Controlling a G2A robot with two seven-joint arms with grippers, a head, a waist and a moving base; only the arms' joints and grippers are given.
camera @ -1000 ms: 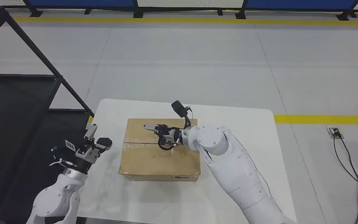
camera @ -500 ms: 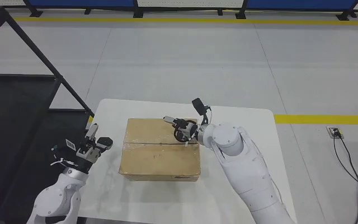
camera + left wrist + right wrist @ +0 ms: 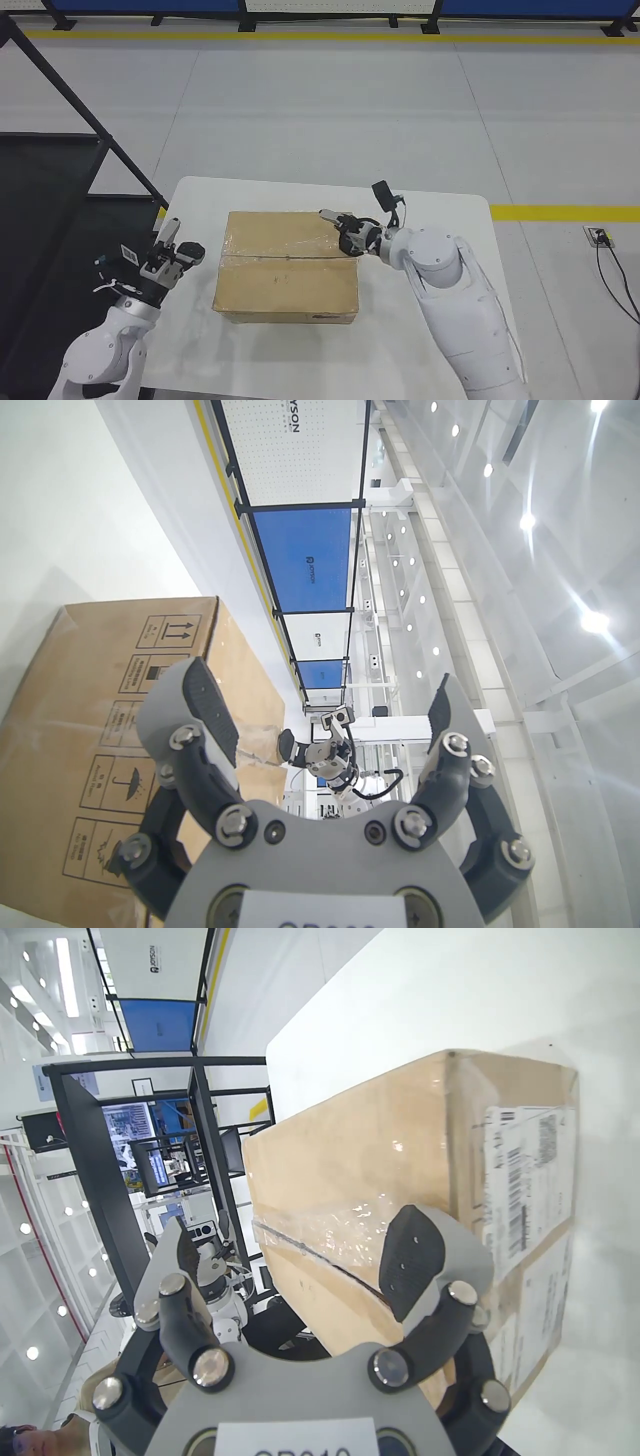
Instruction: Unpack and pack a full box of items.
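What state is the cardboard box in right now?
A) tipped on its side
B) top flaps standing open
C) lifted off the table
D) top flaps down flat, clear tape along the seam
D: the cardboard box rests on the table with both top flaps flat and shiny clear tape over the middle seam.
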